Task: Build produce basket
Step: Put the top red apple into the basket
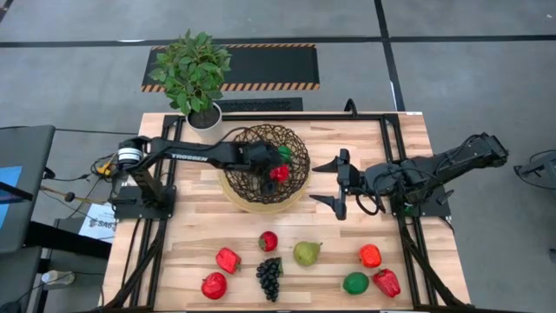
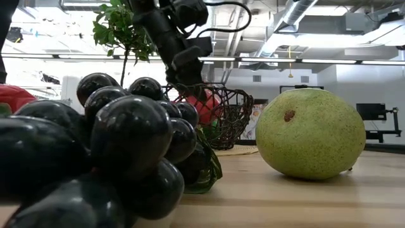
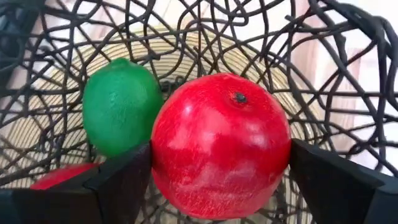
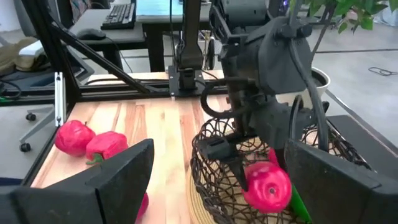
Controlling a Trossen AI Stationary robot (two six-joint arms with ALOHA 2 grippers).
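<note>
The dark woven-wire basket (image 1: 265, 167) stands on its tan base at the table's far middle. My left gripper (image 1: 276, 174) reaches into it from the left and is shut on a round red fruit (image 3: 221, 146). A green lime (image 3: 121, 106) and another red piece (image 3: 59, 177) lie inside the basket. My right gripper (image 1: 334, 183) hovers open just right of the basket and touches nothing. The remaining produce lies along the near edge: a pear (image 1: 306, 253), grapes (image 1: 269, 276), a red apple (image 1: 268, 241) and several red, orange and green pieces. My left gripper pinches the round red fruit between its two fingers (image 3: 121, 180), one on each side of its widest part (image 3: 163, 168). The fingers slant down into the basket from the table's left (image 4: 267, 186). The fruit sits inside the basket's wall; whether it rests on the base I cannot tell.
A white pot with a green plant (image 1: 198, 74) stands at the far edge, left of the basket. Black frame rails (image 1: 391, 165) run along both sides of the table. Bare wood (image 1: 347, 230) lies between the basket and the near row of produce.
</note>
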